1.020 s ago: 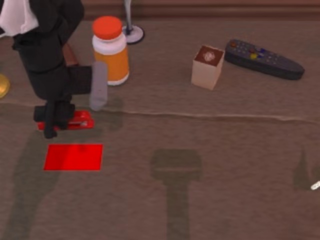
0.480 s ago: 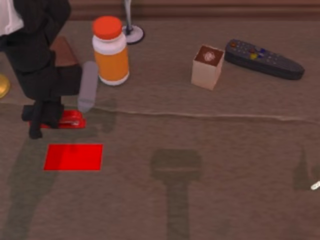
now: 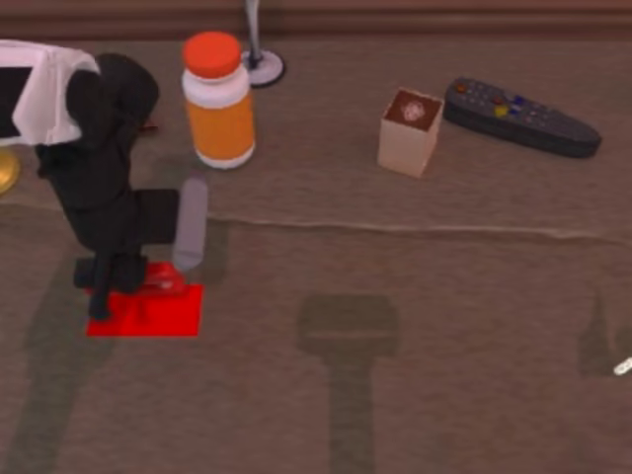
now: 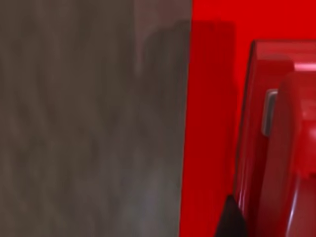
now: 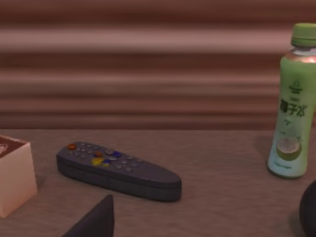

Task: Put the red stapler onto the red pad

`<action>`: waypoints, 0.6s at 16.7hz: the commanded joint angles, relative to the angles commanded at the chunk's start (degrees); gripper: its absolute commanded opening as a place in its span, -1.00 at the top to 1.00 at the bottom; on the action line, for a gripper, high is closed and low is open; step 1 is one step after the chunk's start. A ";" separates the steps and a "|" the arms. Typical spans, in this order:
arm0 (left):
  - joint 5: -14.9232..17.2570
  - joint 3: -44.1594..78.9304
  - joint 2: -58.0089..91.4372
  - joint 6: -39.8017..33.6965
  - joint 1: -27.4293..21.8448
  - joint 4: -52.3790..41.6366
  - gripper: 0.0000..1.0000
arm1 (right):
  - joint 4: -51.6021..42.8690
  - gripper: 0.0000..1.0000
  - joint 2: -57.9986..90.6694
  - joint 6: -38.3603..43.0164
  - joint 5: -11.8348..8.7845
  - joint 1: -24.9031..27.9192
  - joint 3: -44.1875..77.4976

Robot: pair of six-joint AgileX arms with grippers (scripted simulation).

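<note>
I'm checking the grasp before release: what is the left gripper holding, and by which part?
The left gripper is shut on the red stapler, gripping its left end; the rest pokes out rightward over the red pad.

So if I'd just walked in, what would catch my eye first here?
Probably the black left arm at the table's left, its left gripper over the bright red pad with the red stapler at the pad's far edge. Next, the orange bottle behind them, then the grey remote and a small cube toward the right.
</note>
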 joint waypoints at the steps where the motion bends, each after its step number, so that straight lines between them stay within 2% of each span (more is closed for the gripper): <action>1: 0.01 -1.32 0.71 0.07 -0.02 1.84 1.00 | 0.00 -1.00 0.00 0.00 0.00 0.00 0.00; 7: 0.04 -2.87 1.60 0.17 -0.04 3.81 1.00 | 0.00 -1.00 0.00 0.00 0.00 0.00 0.00; 10: 0.04 -2.87 1.60 0.17 -0.04 3.81 0.55 | 0.00 -1.00 0.00 0.00 0.00 0.00 0.00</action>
